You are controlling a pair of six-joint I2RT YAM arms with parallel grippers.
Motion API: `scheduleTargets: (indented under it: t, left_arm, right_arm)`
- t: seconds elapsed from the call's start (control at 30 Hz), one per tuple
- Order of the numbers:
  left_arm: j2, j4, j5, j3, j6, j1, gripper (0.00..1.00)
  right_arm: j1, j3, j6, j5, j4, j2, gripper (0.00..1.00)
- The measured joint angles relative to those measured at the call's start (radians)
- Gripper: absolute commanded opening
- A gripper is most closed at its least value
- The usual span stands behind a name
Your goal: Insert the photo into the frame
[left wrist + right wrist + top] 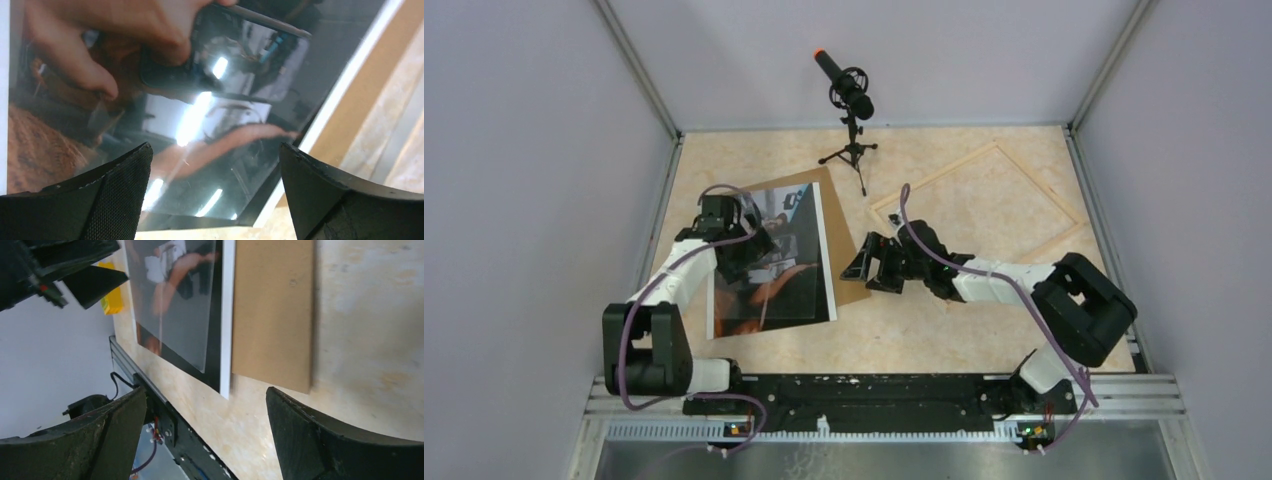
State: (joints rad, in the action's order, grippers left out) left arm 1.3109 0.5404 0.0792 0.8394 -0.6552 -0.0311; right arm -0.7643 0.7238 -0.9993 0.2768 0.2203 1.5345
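Observation:
The photo (776, 270) lies face up on the table's left side, dark and glossy with white margins, its right part resting on a brown board (849, 235). The pale wood frame (934, 176) lies flat at the back right. My left gripper (759, 245) is open over the photo's upper part; in the left wrist view (215, 165) the photo (200, 100) fills the gap between the fingers. They do not touch it. My right gripper (869, 265) is open and empty by the board's right edge. In the right wrist view (205, 410) it faces the photo (175, 305) and board (272, 315).
A microphone on a small tripod (851, 110) stands at the back centre, between the board and the frame. Grey walls close in the table on three sides. The black base rail (874, 390) runs along the near edge. A yellow object (111, 300) shows at the far left.

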Motion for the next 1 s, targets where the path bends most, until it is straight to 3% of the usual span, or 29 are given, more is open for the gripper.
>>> scheduleTargets:
  t: [0.2,0.57,0.83,1.0]
  left_arm:
    - [0.12,-0.014,0.032,-0.002,-0.035,0.094,0.98]
    - [0.096,-0.114,0.146,-0.105,-0.084,0.107,0.98]
    - [0.076,-0.204,0.229,-0.153,-0.125,-0.002,0.99]
    - [0.053,-0.116,0.14,-0.121,-0.066,-0.045,0.98]
  right_arm:
    - [-0.039,0.092,-0.003,0.064,0.058,0.114,0.89]
    - [0.015,0.175,0.065,0.058,-0.005,0.177,0.9]
    - [0.033,0.175,0.064,0.058,-0.028,0.219,0.9]
    - [0.043,0.175,0.064,0.057,-0.027,0.223,0.9]
